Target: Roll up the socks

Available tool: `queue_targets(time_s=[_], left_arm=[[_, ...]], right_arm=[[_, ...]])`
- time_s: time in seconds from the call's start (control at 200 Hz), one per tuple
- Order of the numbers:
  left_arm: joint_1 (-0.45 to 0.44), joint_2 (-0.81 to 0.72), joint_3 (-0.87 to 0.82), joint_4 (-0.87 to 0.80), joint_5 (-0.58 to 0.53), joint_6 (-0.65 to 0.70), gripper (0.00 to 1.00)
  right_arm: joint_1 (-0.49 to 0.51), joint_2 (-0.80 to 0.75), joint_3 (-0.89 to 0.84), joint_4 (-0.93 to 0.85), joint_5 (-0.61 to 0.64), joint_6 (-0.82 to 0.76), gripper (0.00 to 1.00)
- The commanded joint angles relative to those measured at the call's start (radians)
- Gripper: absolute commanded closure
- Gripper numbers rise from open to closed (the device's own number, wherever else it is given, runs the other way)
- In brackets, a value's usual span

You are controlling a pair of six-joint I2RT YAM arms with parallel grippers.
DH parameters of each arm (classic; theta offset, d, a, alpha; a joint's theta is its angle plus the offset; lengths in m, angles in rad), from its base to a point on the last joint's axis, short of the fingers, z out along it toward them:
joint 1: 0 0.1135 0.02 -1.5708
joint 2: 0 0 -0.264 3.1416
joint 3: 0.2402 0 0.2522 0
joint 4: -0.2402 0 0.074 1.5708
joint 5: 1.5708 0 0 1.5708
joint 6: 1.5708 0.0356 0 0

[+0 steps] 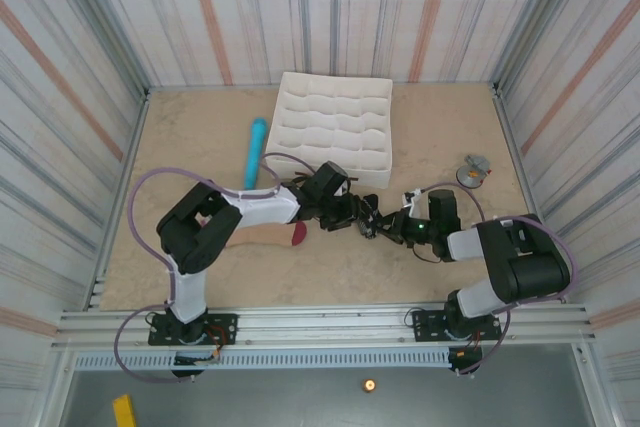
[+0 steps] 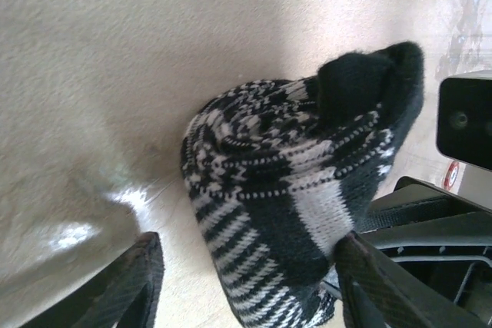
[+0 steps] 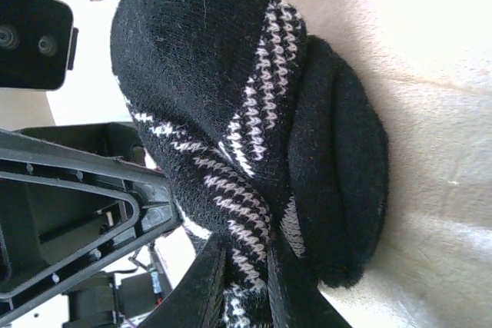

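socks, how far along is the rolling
Done: neither sock yet; the black sock is only loosely folded and bunched. In hand: the right end effector pinches its fabric while the left end effector straddles the sock, jaws apart. Left: the beige sock lies flat and unrolled beside the left arm, so less than halfway.

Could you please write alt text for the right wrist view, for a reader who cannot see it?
A loosely folded black knitted sock with thin white stripes lies on the pale beige table, a fold of its fabric pinched between the right gripper's two dark fingers at the bottom edge. Part of the other arm's black plastic frame sits close on the left.
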Motion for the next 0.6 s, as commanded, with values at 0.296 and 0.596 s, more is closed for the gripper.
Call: queue_targets(time_s=[0.296, 0.596], left_arm=[[-0.007, 0.099, 0.08, -0.068, 0.0, -0.004, 0.51], [-0.01, 0.163, 0.205, -0.299, -0.008, 0.049, 0.75]], right_arm=[[-0.051, 0.015, -0.032, -0.176, 0.072, 0.098, 0.92], [-0.056, -0.106, -0.019, -0.298, 0.104, 0.13, 0.79]])
